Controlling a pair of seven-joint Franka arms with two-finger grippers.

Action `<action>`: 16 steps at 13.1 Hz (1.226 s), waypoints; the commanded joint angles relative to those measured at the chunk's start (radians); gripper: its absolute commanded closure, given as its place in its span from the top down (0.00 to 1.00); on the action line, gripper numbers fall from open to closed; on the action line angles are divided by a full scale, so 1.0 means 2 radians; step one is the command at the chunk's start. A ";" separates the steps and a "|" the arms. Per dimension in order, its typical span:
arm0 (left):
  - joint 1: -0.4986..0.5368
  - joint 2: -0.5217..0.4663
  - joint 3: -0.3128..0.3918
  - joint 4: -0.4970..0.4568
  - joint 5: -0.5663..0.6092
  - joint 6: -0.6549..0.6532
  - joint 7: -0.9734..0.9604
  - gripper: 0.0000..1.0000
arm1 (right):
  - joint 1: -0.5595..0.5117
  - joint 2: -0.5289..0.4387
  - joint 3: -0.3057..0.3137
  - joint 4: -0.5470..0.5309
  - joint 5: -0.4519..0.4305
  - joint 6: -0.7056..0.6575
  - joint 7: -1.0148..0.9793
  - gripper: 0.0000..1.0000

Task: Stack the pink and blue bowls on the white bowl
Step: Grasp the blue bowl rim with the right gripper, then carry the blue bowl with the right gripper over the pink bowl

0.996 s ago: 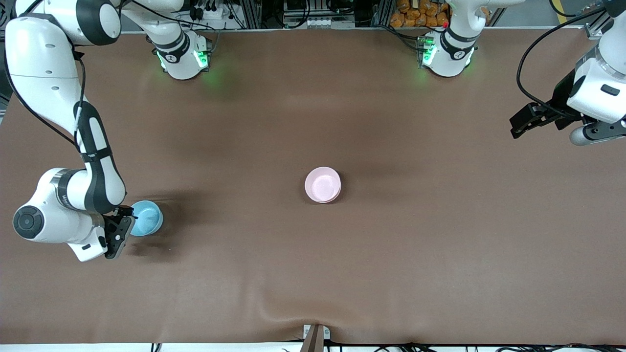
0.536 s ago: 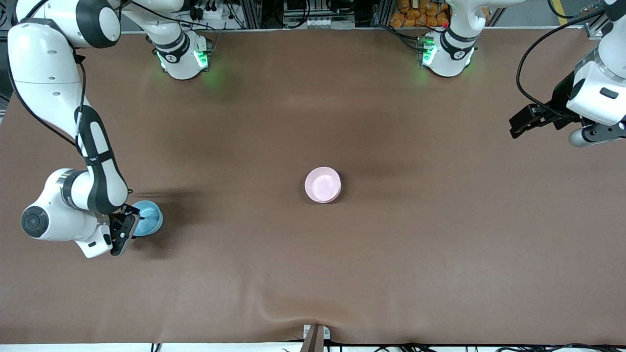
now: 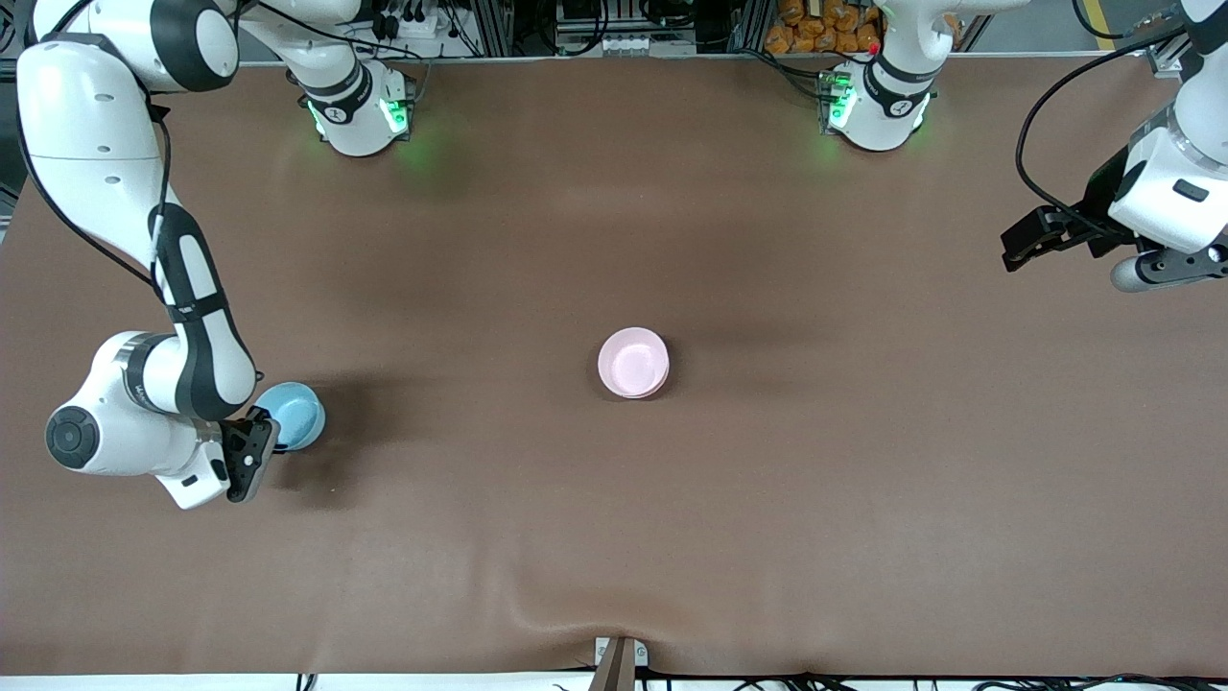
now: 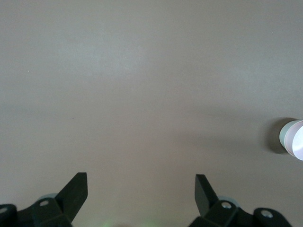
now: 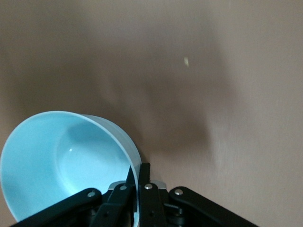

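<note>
Pinching the rim of the blue bowl [image 3: 293, 415] between its fingers, the right tool [image 3: 257, 443] sits at the lower left of the front frame, toward the right arm's end of the surface [image 3: 614, 499]. Its wrist view shows why the hold is there: one finger goes inside the blue bowl [image 5: 66, 163] and one outside, clamped tight on the thin wall, which is the only part of a smooth round bowl that narrow fingers can catch. The bowl appears tipped a little in that grip, its mouth turned partly toward the camera.

The pink bowl [image 3: 633, 362] stands upright at the middle of the frame, well apart from the blue one. It seems nested on another bowl; a paler rim shows beneath it in the left wrist view [image 4: 294, 140], most likely the white bowl, though I cannot be sure. If so, only the blue bowl is left to stack.

The left tool [image 3: 1031, 233] waits at the upper right of the frame, its fingers [image 4: 75, 189] spread wide and holding nothing.

All bowls look plain, glossy and hard; the brown surface is matte and slightly rippled.
</note>
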 commanded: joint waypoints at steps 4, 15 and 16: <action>0.004 -0.016 -0.003 -0.014 -0.011 0.006 0.012 1.00 | 0.004 -0.050 0.065 -0.013 0.020 -0.061 0.095 0.00; 0.004 -0.017 -0.001 -0.003 -0.011 0.009 0.011 1.00 | 0.179 -0.071 0.076 -0.018 0.021 -0.029 0.487 0.00; 0.004 -0.017 0.000 -0.003 -0.011 0.009 0.011 1.00 | 0.197 -0.070 0.076 -0.018 0.022 -0.016 0.521 0.00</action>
